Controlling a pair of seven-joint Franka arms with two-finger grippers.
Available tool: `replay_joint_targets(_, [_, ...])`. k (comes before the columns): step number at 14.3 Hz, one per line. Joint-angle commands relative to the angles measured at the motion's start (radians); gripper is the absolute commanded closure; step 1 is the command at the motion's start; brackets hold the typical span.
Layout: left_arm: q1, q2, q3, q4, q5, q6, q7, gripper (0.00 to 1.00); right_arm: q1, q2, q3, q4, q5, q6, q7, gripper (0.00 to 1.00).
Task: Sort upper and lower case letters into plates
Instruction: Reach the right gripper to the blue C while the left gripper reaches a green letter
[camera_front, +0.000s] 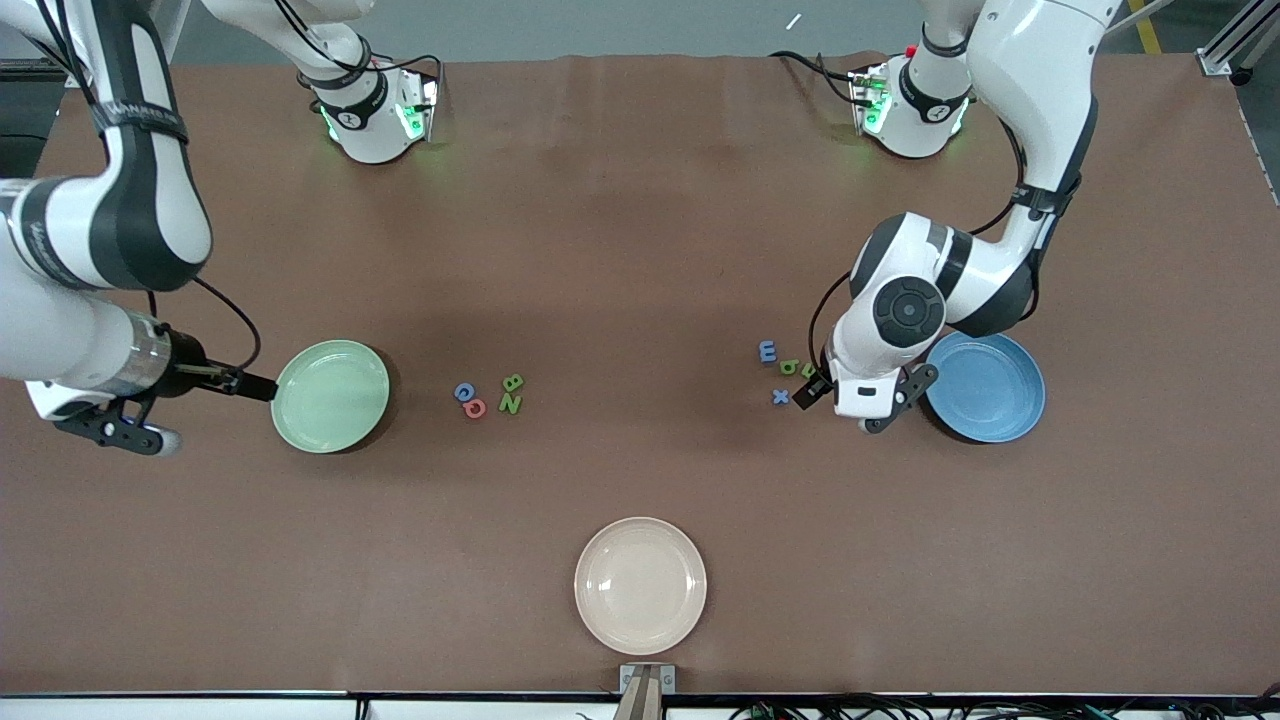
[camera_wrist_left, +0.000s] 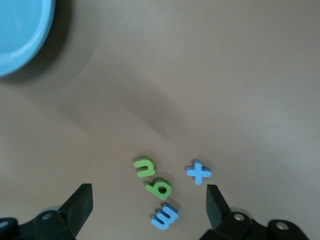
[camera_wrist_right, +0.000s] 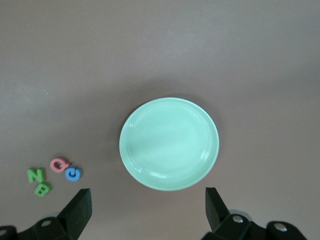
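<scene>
The left gripper (camera_front: 812, 392), jaws spread wide and empty, is held over the lowercase letters (camera_wrist_left: 165, 187) just beside the blue plate (camera_front: 985, 388); the right gripper (camera_front: 262, 388) is moving, open and empty, by the green plate (camera_front: 330, 396)

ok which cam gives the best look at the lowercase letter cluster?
Left wrist view: the lowercase letters lie between the open left claw fingers, each shape readable: green n, green b, blue m, blue x. Front view shows them tiny beside the blue plate, partly covered by the arm. Right wrist view misses them.
</scene>
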Motion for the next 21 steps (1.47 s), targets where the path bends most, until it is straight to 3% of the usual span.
replay_joint_targets(1, [-0.006, -0.047, 0.003, -0.119, 0.016, 0.115, -0.12, 0.0, 0.04, -0.003, 0.0, -0.118, 0.014, 0.124, 0.02, 0.0])
replay_joint_targets(4, [-0.009, -0.036, 0.003, -0.191, 0.016, 0.241, -0.23, 0.0, 0.121, 0.006, 0.0, -0.243, 0.025, 0.271, 0.022, 0.0])
replay_joint_targets(6, [-0.009, -0.035, 0.003, -0.236, 0.016, 0.304, -0.232, 0.0, 0.151, 0.006, 0.0, -0.327, 0.113, 0.377, 0.02, 0.0])
replay_joint_targets(9, [-0.012, -0.015, 0.003, -0.27, 0.016, 0.379, -0.235, 0.02, 0.212, 0.006, -0.001, -0.358, 0.125, 0.4, 0.043, 0.0])
replay_joint_targets(14, [-0.014, 0.028, 0.004, -0.279, 0.019, 0.459, -0.235, 0.08, 0.316, 0.058, -0.003, -0.415, 0.125, 0.56, 0.166, 0.01])
replay_joint_targets(21, [-0.006, 0.047, 0.004, -0.273, 0.047, 0.467, -0.235, 0.31, 0.347, 0.115, -0.003, -0.482, 0.125, 0.709, 0.172, 0.01])
